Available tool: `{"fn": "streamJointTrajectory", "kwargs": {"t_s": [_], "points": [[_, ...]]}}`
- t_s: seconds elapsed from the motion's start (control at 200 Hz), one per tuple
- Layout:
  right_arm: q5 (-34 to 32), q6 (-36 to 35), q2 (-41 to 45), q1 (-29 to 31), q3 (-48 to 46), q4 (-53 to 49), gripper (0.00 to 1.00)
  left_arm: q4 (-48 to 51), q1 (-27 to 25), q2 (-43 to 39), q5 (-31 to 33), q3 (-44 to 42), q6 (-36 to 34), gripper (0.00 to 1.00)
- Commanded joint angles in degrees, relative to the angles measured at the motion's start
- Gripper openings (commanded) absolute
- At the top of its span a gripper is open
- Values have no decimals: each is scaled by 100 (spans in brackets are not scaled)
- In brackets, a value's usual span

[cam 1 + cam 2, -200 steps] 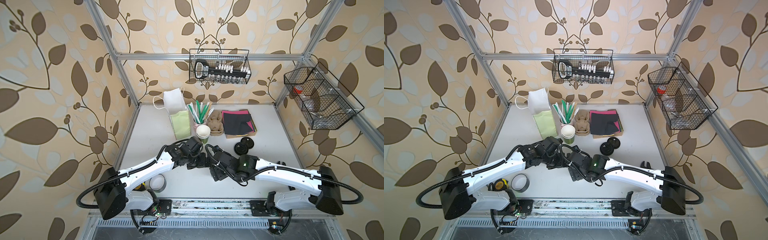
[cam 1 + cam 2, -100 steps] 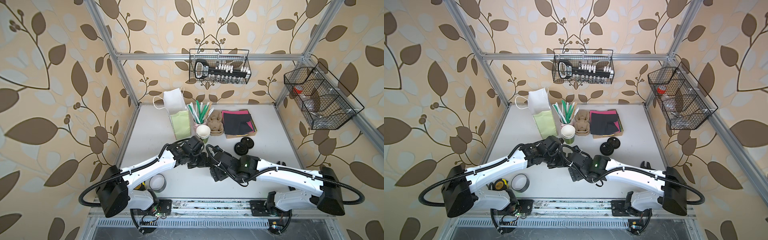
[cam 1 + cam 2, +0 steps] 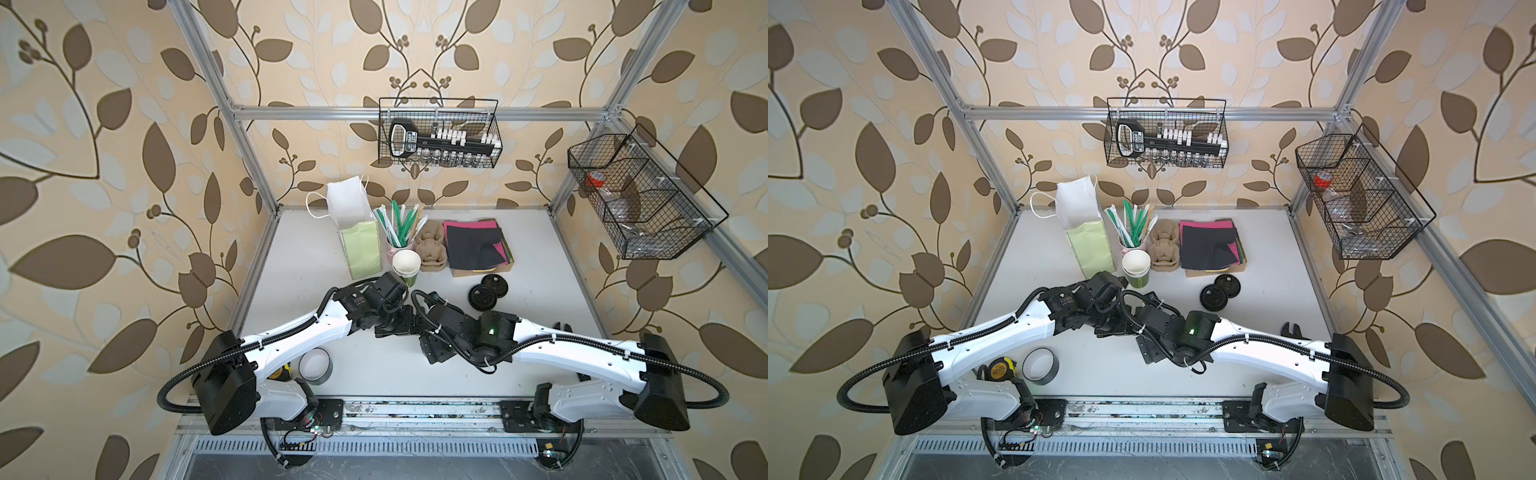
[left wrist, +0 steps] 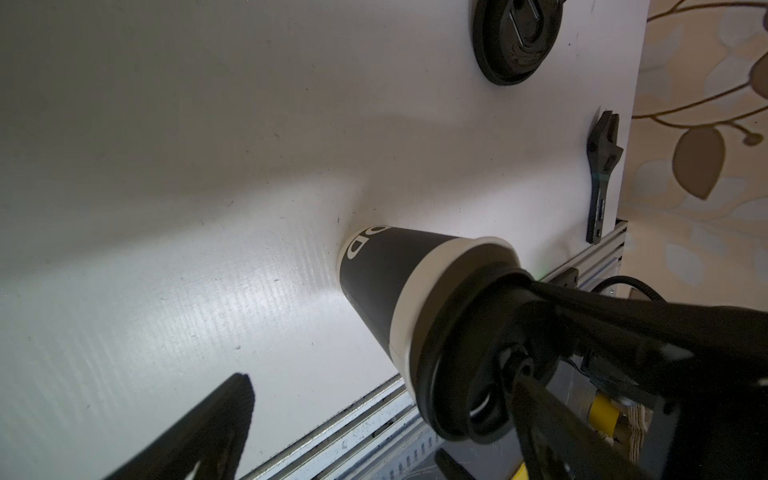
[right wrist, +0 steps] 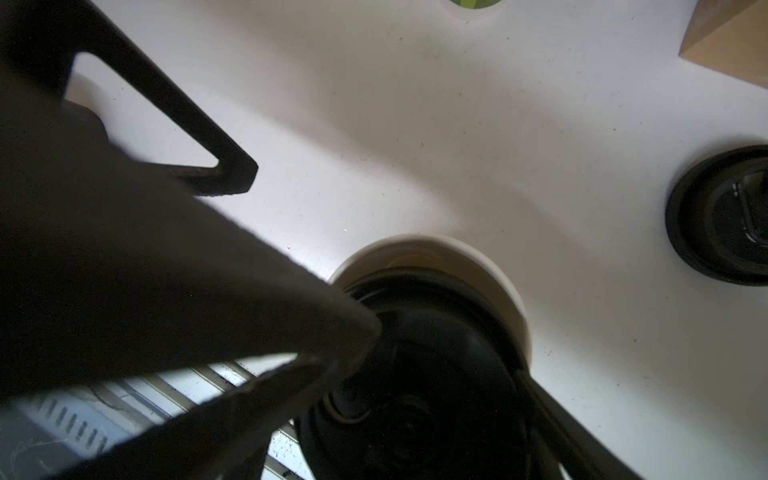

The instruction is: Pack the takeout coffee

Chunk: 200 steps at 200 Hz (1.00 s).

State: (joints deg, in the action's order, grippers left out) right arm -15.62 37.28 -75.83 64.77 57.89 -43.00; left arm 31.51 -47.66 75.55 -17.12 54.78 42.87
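The takeout coffee (image 4: 386, 291) stands on the white table, a dark-sleeved paper cup with a white band and a black sip lid (image 4: 465, 353). In both top views the two wrists meeting at mid-table hide it. My right gripper (image 5: 415, 395) comes down over the lid (image 5: 436, 353), one finger on each side of its rim, shut on it. My left gripper (image 4: 380, 372) stands wide open around the cup. One of its fingers (image 4: 199, 432) is well clear of the cup and the other crosses in front of the lid. The grippers meet at the left gripper (image 3: 392, 328) and the right gripper (image 3: 415, 320).
Behind the grippers stand a stack of green cups (image 3: 405, 266), a green-and-white paper bag (image 3: 357, 232), a cup of straws (image 3: 399, 224), a pulp carrier (image 3: 434, 247) and napkins (image 3: 476, 245). Loose black lids (image 3: 486, 293) lie to the right. A tape roll (image 3: 316, 365) and a wrench (image 4: 600, 174) lie near the front.
The left arm has shifted very slightly. Both grippers stay at the cup, and their jaws are as wide as before.
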Motion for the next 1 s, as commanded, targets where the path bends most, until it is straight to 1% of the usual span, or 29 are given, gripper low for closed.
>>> {"fn": "streamJointTrajectory", "kwargs": {"t_s": [0.0, 0.24, 0.37, 0.53, 0.65, 0.845, 0.995], "points": [[-351, 81, -65, -39, 320, 513, 88, 356, -148, -92, -283, 164, -384, 99], [-434, -69, -124, -52, 505, 494, 88, 426, -147, -127, -274, 199, -449, 99], [-396, -124, -117, -119, 551, 545, 88, 530, -147, -168, -115, 275, -472, 99], [-307, -160, -47, -165, 480, 674, 87, 635, -143, -389, 482, 310, -412, 99], [-267, -133, 15, -158, 425, 705, 86, 899, -135, -333, 913, 453, -332, 99], [-243, -109, 143, -124, 304, 745, 84, 971, -95, -129, 1024, 540, -127, 99], [-209, -146, 174, -84, 175, 713, 84, 814, -59, -111, 826, 568, -21, 99]]}}
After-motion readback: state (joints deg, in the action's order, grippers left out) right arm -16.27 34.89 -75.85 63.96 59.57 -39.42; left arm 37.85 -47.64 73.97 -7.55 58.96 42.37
